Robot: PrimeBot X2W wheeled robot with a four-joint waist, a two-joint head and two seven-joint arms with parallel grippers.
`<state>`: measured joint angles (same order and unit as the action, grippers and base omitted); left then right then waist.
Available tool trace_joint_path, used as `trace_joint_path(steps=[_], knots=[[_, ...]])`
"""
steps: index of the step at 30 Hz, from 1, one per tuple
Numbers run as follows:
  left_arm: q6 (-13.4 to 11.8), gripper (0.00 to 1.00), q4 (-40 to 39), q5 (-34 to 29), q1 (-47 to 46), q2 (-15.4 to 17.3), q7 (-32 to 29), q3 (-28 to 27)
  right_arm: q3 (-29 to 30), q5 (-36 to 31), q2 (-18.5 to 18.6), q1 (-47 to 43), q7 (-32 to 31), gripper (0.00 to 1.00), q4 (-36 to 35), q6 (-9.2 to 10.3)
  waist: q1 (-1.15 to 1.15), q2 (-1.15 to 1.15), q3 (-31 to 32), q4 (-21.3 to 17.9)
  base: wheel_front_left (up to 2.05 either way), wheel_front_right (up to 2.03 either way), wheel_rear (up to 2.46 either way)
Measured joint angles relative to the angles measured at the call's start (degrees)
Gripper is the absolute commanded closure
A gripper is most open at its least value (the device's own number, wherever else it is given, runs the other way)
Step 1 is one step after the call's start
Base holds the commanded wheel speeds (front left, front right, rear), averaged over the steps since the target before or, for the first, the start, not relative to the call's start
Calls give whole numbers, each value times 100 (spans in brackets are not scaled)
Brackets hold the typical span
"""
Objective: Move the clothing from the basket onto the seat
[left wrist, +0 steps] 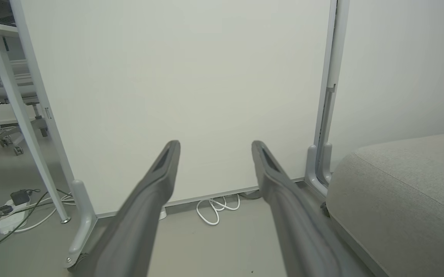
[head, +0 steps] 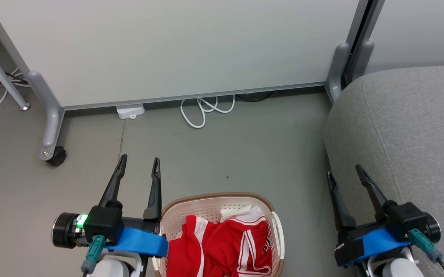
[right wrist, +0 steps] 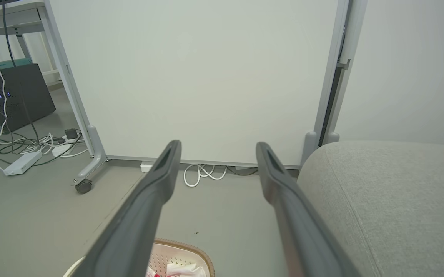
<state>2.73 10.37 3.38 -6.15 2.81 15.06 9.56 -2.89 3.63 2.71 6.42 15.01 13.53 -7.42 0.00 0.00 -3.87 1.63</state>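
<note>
Both the left fingers (head: pixel 155 188) and the right fingers (head: pixel 338 204) stood spread and empty, so I judged the reach should start by tipping one pair down onto a raised fold. The clothing (head: pixel 222 246), crumpled red with white stripes and probably one garment, lay in the basket (head: pixel 222 196) between the two pairs. The seat (head: pixel 410 127) lay just right of the right fingers.

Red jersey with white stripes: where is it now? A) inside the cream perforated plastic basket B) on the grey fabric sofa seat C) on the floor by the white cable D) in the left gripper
A: the red jersey with white stripes lies bunched inside the cream perforated plastic basket.
</note>
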Motion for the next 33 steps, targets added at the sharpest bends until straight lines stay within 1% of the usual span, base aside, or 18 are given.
trace_joint_path(steps=[6,11,19,23,29,33], knots=[[193,0,247,-45,-411,8,1,51,18,-47,3,182,1,0,-74,0,0,0,-255,-73,0,0,0],[350,0,646,-93,-875,96,1,227,45,-104,4,406,2,0,-199,0,0,0,-604,-191,0,0,0],[438,0,1469,-100,-1667,310,1,653,45,-145,5,827,2,0,-412,-1,1,0,-1279,-473,0,0,0],[449,0,1944,-62,-2072,419,1,984,15,-146,5,1032,2,0,-523,-2,1,0,-1643,-631,0,0,0],[471,0,2730,183,-2661,603,1,1796,-26,-141,8,1344,3,0,-667,-5,1,0,-2213,-837,0,0,0],[472,0,3251,345,-3041,667,1,2330,-31,-142,9,1501,2,0,-770,-5,1,0,-2587,-945,0,0,0]])
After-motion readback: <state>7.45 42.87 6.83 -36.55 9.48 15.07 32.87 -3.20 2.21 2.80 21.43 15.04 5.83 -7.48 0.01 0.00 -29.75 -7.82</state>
